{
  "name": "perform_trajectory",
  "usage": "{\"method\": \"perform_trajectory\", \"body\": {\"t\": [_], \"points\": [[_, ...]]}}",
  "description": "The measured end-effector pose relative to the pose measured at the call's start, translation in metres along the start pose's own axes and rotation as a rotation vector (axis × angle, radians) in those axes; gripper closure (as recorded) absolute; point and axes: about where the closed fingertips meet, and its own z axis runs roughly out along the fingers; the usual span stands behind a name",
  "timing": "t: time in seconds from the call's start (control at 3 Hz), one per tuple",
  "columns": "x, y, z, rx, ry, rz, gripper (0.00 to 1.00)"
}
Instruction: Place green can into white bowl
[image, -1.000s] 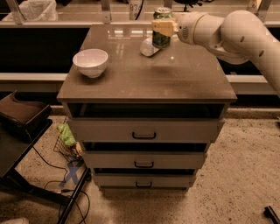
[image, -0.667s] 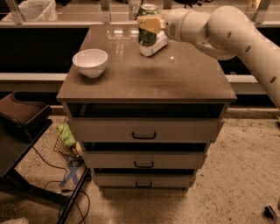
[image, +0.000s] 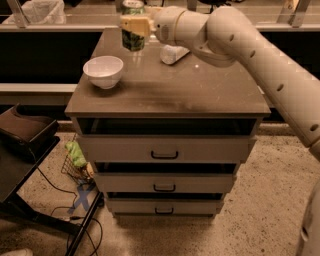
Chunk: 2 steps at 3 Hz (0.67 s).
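Observation:
The green can with pale swirls and a silver top hangs upright above the back left of the cabinet top. My gripper is shut on the green can around its upper half, reaching in from the right on a long white arm. The white bowl sits on the cabinet top near the left edge, below and to the left of the can, and holds nothing.
A clear whitish plastic bottle lies on its side at the back middle of the cabinet top. The cabinet has several drawers. A dark stand and cables are on the floor at the left.
My gripper has carried the green can to the left, from above the bottle at the back right toward the white bowl. The bottle and bowl have not moved.

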Motion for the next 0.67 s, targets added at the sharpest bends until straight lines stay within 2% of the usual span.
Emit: {"method": "perform_trajectory", "body": {"t": [0.67], "points": [[0.035, 0.057, 0.050, -0.136, 0.031, -0.054, 1.00]]}}
